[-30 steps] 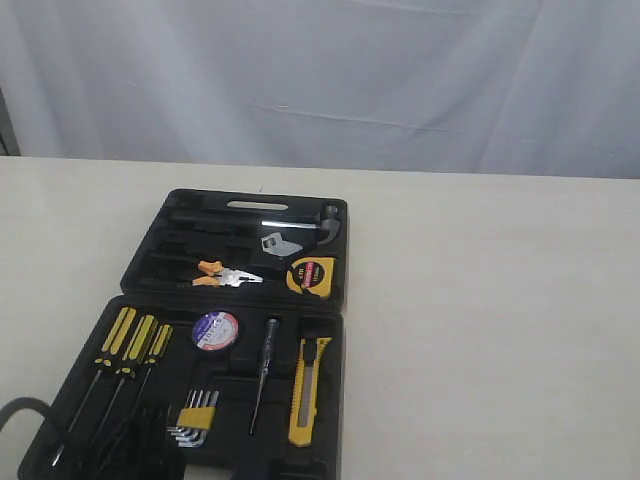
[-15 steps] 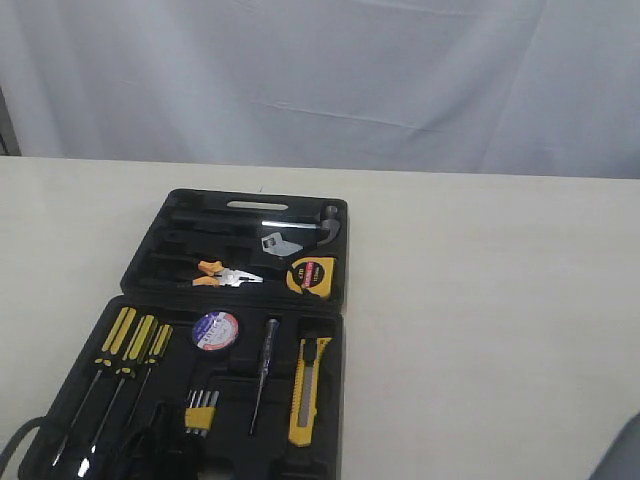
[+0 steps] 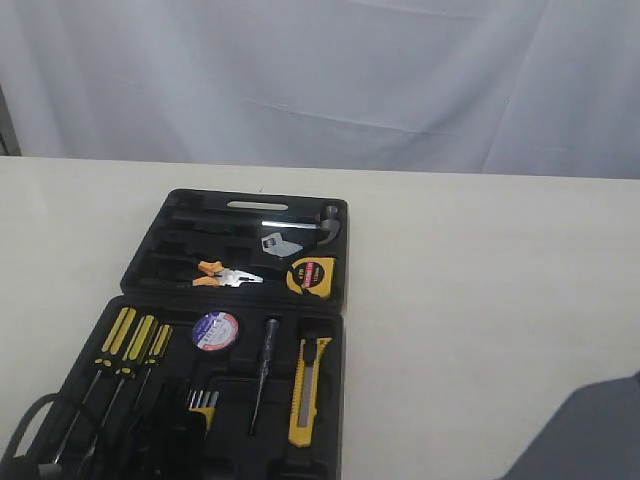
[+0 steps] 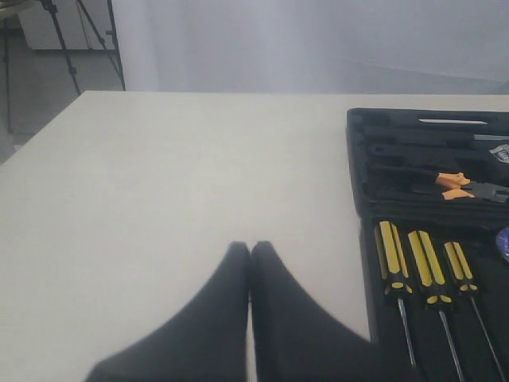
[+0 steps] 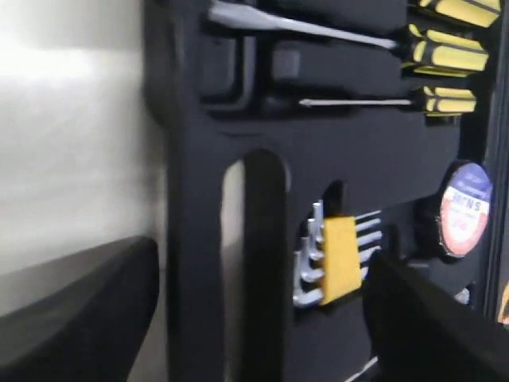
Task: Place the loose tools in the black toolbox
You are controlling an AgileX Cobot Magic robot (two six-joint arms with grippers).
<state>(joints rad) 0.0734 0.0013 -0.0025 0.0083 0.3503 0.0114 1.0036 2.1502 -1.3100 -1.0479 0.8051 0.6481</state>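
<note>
The black toolbox point(image 3: 190, 225) lies open on the table. Its far half holds the pliers point(image 3: 222, 274) and the yellow tape measure point(image 3: 312, 275). The near half holds the tape roll point(image 3: 215, 331) and the utility knife point(image 3: 308, 390). My left gripper point(image 4: 250, 245) is shut and empty over bare table, left of the toolbox point(image 4: 366, 159) and pliers point(image 4: 457, 185). My right gripper point(image 5: 262, 253) is open with its fingers wide apart. It hangs over the toolbox point(image 5: 191, 239) beside its handle slot, near the tape roll point(image 5: 465, 208), with no tool between the fingers.
Three screwdrivers point(image 3: 130, 345) and clipped hex keys point(image 3: 203, 403) sit in the near half, with a hammer point(image 3: 300, 225) in the far half. Dark right gripper parts point(image 3: 120, 440) overlap the near-left corner. The grey right arm point(image 3: 590, 430) fills the lower right corner.
The grey right arm has come into the lower right corner. The dark right gripper has shifted over the near-left corner and covers more of the hex keys. No tool has moved.
</note>
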